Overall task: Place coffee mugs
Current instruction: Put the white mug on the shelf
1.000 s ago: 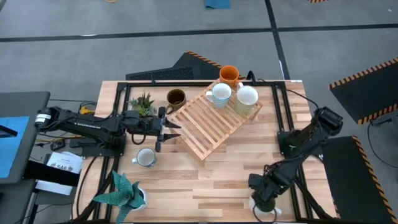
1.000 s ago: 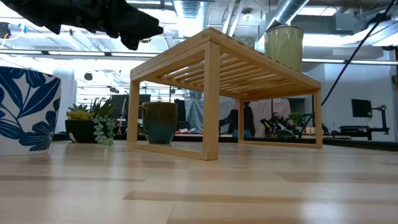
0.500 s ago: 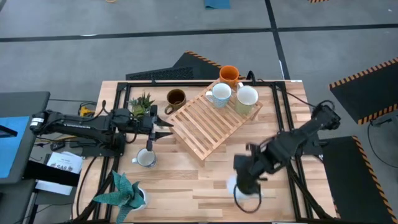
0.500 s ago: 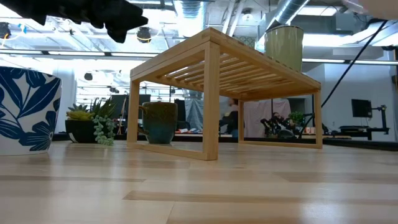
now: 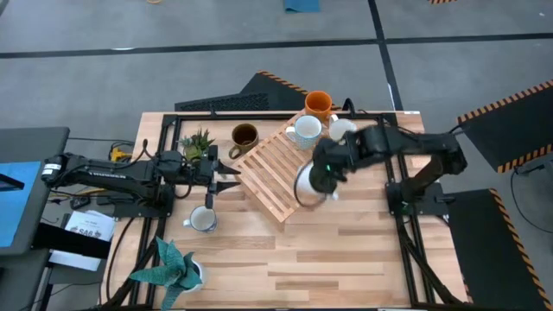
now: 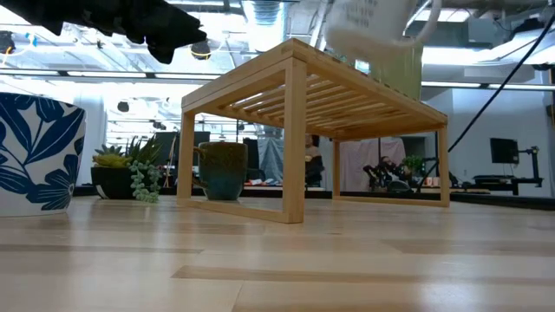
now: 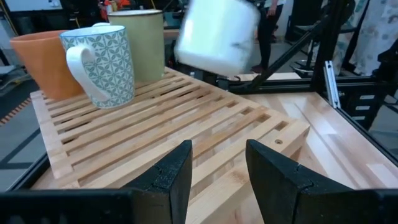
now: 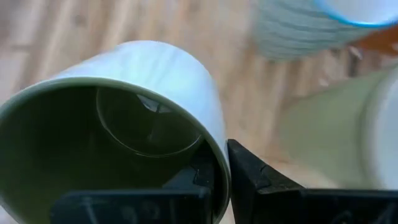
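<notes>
My right gripper [image 5: 318, 177] is shut on a white mug [image 5: 308, 187] above the slatted rack [image 5: 276, 173]; that mug shows blurred in the low view [image 6: 368, 22] and left wrist view [image 7: 217, 34]. An orange mug [image 5: 318, 104], a patterned white mug [image 5: 304, 131] and a pale green mug [image 5: 344, 130] stand on the rack's far end. The dark brown mug [image 5: 244, 136] stands on the table by the rack, and another white mug [image 5: 203, 219] stands near my left gripper [image 5: 226, 177], which is open, left of the rack. My right gripper pinches the white mug's rim wall [image 8: 214, 149], with one finger inside the cup and the other finger [image 8: 249, 180] outside it. The mug is lifted clear above the rack's slats and sits tilted in the hold.
A succulent pot [image 5: 199, 142] stands behind my left gripper and a blue-leaf pot [image 5: 177, 266] stands at the table's near left. The rack's near half [image 7: 186, 124] is bare slats. Black frame rails [image 5: 393, 173] run along the table's sides.
My right gripper has travelled from the table's near right corner toward the far edge and left, carrying the white mug up off the table and over the rack. My left gripper has drawn back slightly toward the left edge and then stayed still.
</notes>
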Action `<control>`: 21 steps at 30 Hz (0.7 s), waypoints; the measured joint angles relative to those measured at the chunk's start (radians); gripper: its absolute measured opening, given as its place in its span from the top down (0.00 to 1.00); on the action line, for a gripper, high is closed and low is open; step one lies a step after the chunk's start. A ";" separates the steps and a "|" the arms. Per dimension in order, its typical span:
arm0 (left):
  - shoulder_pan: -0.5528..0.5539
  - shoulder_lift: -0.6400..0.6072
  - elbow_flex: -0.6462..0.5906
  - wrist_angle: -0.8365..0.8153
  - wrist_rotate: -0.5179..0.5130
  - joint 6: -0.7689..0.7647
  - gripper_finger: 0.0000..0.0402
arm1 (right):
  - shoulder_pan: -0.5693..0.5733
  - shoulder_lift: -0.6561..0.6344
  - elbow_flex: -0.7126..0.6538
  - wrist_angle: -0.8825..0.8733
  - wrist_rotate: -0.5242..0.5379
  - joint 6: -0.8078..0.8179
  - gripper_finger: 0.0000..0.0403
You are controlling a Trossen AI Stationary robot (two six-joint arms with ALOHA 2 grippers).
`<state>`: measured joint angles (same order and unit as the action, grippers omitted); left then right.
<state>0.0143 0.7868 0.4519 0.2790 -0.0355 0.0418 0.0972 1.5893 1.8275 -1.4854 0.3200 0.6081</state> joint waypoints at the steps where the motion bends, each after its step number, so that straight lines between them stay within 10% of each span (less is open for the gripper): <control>1: 0.000 0.000 0.000 0.000 -0.001 0.000 0.66 | -0.027 0.000 0.000 -0.015 -0.003 -0.011 0.90; 21: 0.000 0.000 0.000 -0.002 -0.003 -0.001 0.66 | -0.152 0.080 0.000 -0.076 -0.034 -0.038 0.90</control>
<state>0.0143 0.7872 0.4515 0.2770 -0.0385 0.0410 -0.0547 1.6689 1.8278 -1.5618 0.2861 0.5701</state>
